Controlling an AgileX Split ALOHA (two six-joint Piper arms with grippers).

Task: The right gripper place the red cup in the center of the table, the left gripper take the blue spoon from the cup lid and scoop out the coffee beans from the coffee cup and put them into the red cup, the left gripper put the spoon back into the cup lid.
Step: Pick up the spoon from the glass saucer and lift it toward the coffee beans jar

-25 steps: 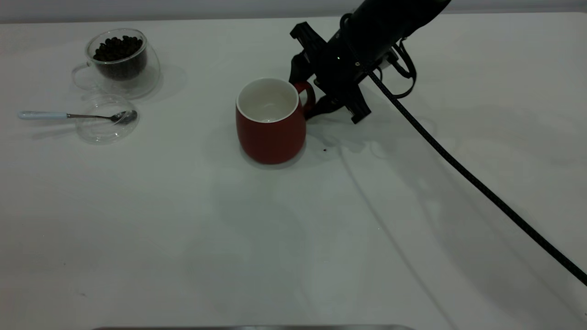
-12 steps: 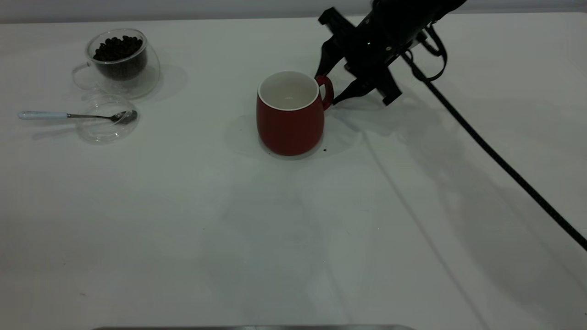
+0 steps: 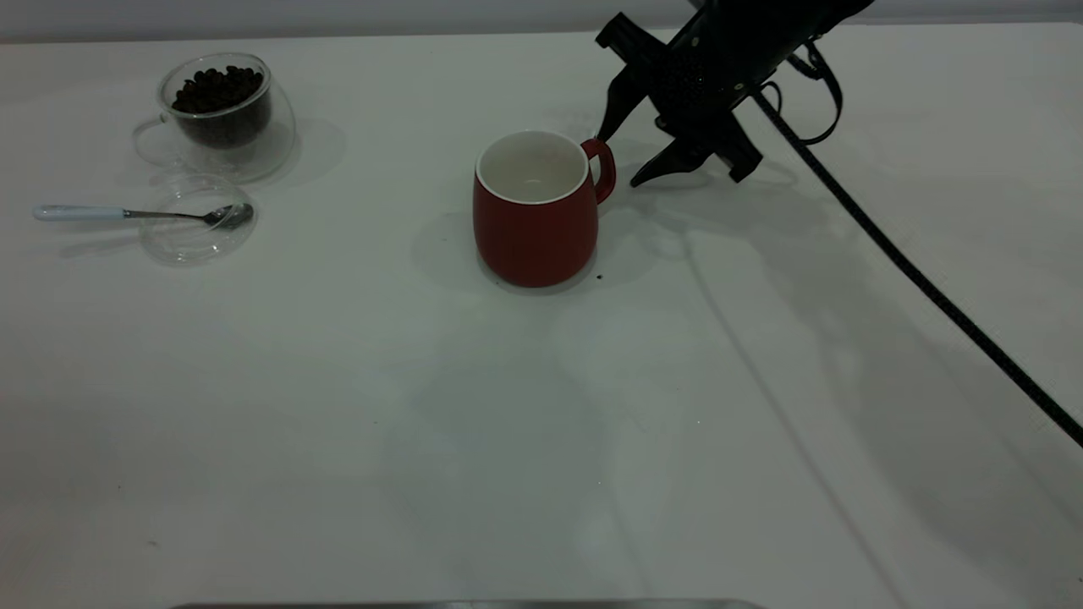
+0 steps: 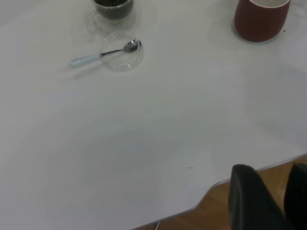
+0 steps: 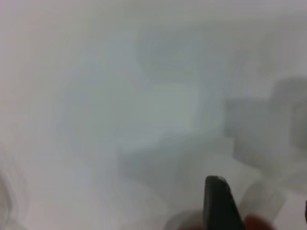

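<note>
- Near the bench's (image 3: 338, 423) middle, the red cup (image 3: 531, 222) stands upright and empty, wide bare surface in front of it.
- Just beside its handle, the right hand (image 3: 622, 156) is released, fingers spread and clear of it.
- At the far left corner, the coffee cup (image 3: 222, 112) holds coffee beans (image 3: 216, 87).
- The blue spoon (image 3: 127, 213) rests in the cup lid (image 3: 193, 224).
- The left hand (image 4: 268, 201) hangs beyond the bench's near edge; cannot tell its grip.

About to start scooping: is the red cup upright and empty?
Yes. The red cup stands upright on the table, white inside bare.
</note>
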